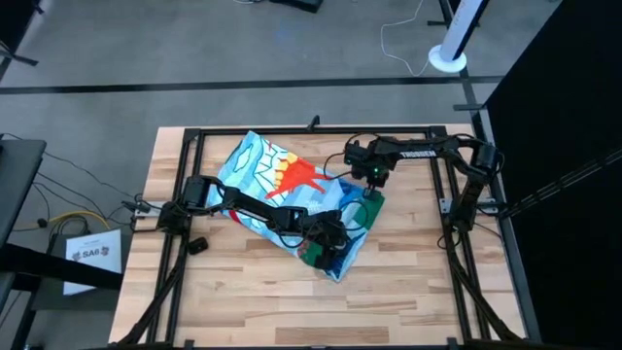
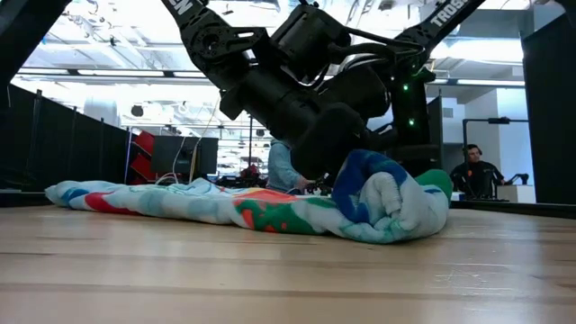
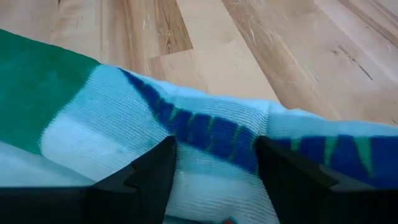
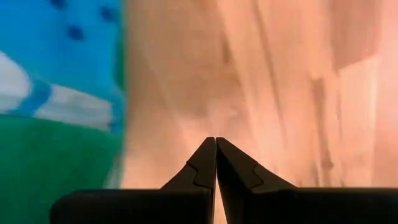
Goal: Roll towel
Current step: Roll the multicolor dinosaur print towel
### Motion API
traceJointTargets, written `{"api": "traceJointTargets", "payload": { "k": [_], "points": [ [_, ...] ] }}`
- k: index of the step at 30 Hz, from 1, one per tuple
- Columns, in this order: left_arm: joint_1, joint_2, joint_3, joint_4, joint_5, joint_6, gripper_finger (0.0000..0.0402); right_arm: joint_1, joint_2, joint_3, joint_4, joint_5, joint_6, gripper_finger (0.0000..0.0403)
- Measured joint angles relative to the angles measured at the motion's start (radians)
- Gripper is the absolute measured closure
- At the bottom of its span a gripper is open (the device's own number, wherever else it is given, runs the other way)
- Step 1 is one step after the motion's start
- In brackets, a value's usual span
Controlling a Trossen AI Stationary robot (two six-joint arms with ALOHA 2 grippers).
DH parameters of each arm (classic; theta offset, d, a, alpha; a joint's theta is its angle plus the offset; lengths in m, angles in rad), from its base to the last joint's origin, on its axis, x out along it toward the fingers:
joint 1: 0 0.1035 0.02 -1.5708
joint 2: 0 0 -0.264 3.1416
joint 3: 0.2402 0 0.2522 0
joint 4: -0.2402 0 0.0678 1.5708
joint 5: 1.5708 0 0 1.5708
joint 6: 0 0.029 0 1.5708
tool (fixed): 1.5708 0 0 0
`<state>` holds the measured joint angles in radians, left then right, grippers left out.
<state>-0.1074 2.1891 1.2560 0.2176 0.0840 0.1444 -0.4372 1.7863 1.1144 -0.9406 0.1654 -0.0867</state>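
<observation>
The towel (image 1: pixel 282 185), light blue with red, orange and green print, lies slanting across the table's middle. Its near right end is bunched into a thick roll (image 2: pixel 387 198). My left gripper (image 1: pixel 326 238) reaches across the towel from the left and sits on that rolled end, with cloth between its fingers (image 3: pixel 214 149). My right gripper (image 1: pixel 374 180) is shut and stands just off the towel's right edge, over bare wood (image 4: pixel 216 143). The towel (image 4: pixel 56 93) shows beside it, apart from its fingertips. My left gripper holds a thick bulge of the towel's rolled end (image 3: pixel 211 165) between its two fingers, which stand well apart on either side of it. Several layers seem gathered there. The fingers come slanting down from the table's left. The roll rests on the table.
A black frame of rails (image 1: pixel 311 131) runs round the working area. A small black object (image 1: pixel 197 243) lies near the left arm's base. Bare wood (image 1: pixel 292 301) stretches toward the near edge. A person (image 2: pixel 472 171) sits in the room beyond the table.
</observation>
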Motion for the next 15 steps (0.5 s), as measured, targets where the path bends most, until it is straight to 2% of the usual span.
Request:
{"api": "traceJointTargets", "payload": {
  "k": [3,8,11,15],
  "points": [
    [0.000,0.000,0.000,0.000,-0.001,0.000,0.0189,-0.005,-0.012,0.016,-0.005,-0.014,0.000,0.0403],
    [0.001,0.000,0.000,0.000,-0.002,0.000,0.0189,0.036,-0.034,0.042,0.026,-0.113,0.005,0.0403],
    [0.001,0.000,0.000,0.001,-0.003,0.000,0.0189,0.065,-0.020,0.038,0.062,-0.159,0.026,0.0403],
    [0.001,0.000,0.000,0.000,-0.004,-0.001,0.0189,0.100,0.032,0.024,0.049,-0.168,0.041,0.0403]
  ]
}}
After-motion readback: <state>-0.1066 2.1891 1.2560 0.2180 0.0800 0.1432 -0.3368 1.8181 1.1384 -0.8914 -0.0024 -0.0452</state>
